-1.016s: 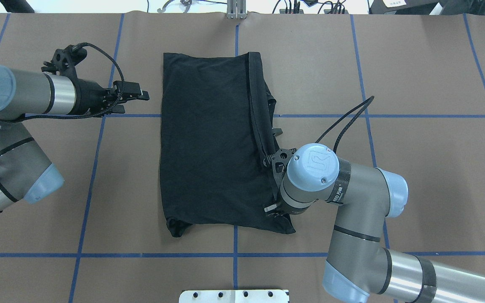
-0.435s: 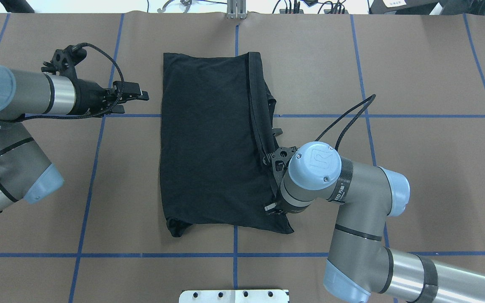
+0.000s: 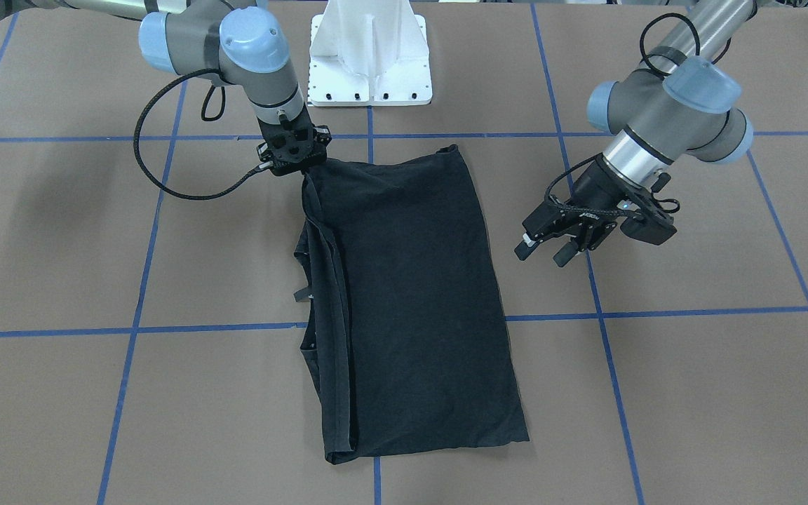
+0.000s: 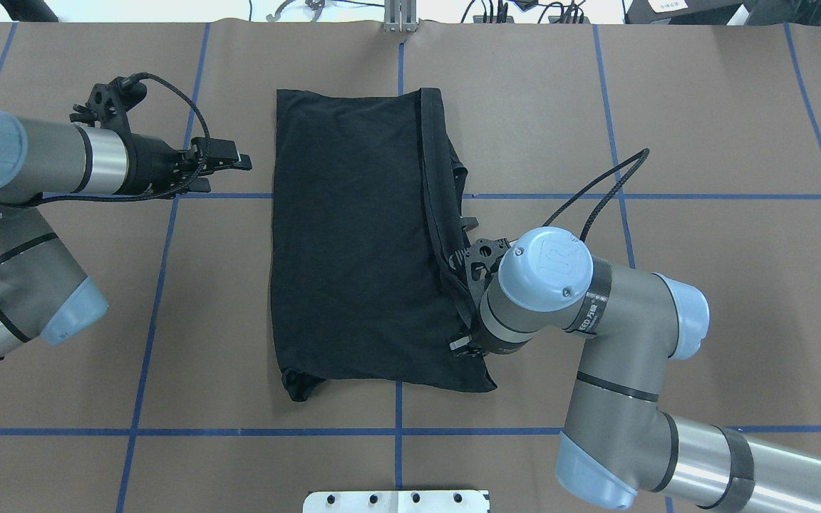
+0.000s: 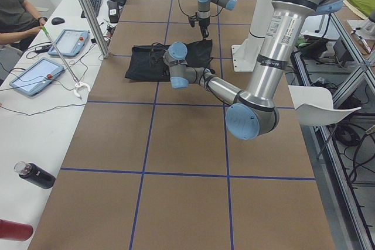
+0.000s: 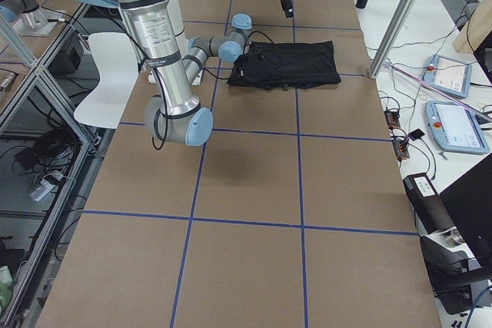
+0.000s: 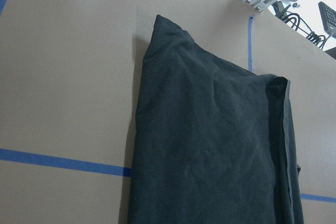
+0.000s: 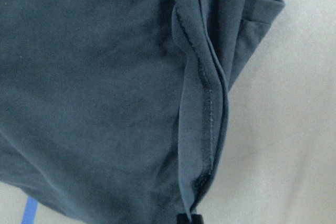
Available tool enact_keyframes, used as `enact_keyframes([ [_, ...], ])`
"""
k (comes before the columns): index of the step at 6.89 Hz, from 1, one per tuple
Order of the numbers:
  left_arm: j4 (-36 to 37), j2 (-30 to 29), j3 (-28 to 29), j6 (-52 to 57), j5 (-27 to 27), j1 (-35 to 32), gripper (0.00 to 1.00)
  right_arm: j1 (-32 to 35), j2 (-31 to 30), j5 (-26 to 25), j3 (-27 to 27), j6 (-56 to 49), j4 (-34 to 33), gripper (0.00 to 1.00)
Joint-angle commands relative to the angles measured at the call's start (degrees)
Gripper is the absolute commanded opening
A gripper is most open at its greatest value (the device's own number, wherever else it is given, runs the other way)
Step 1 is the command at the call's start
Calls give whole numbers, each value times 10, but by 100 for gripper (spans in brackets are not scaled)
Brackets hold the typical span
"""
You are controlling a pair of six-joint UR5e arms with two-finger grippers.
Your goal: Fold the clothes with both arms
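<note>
While the black T-shirt [image 4: 353,242] lay folded lengthwise on the table [image 4: 703,285], the right gripper [image 3: 293,156] looked pinched on its hemmed corner nearest the robot, mid-fold, so the left gripper [image 3: 541,252], hovering spread and empty beside the opposite edge, likely needed to just stay put next.

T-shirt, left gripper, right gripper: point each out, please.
T-shirt [image 4: 353,235]: overhead view, centre of the flat black panel.
left gripper [image 3: 541,254]: front-facing view, between its spread fingertips.
right gripper [image 3: 297,165]: front-facing view, fingertips at the T-shirt's corner.
</note>
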Motion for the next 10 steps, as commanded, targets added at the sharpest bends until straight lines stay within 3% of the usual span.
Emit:
enact_keyframes([
  [1, 0, 0, 1, 0, 0, 0, 100, 13, -34, 27, 17, 1, 1, 0],
  [3, 1, -1, 2, 1, 0, 0, 100, -4, -66, 34, 28, 38, 1, 0],
  [5, 0, -2, 9, 1, 0, 0, 100, -45, -69, 34, 32, 145, 2, 0],
  [6, 0, -3, 11, 1, 0, -1, 100, -47, -65, 34, 30, 145, 2, 0],
  [8, 0, -4, 11, 1, 1, -2, 100, -42, -61, 22, 29, 138, 3, 100],
  [10, 0, -6, 15, 1, 0, -4, 100, -14, -55, 9, 27, 135, 13, 100],
])
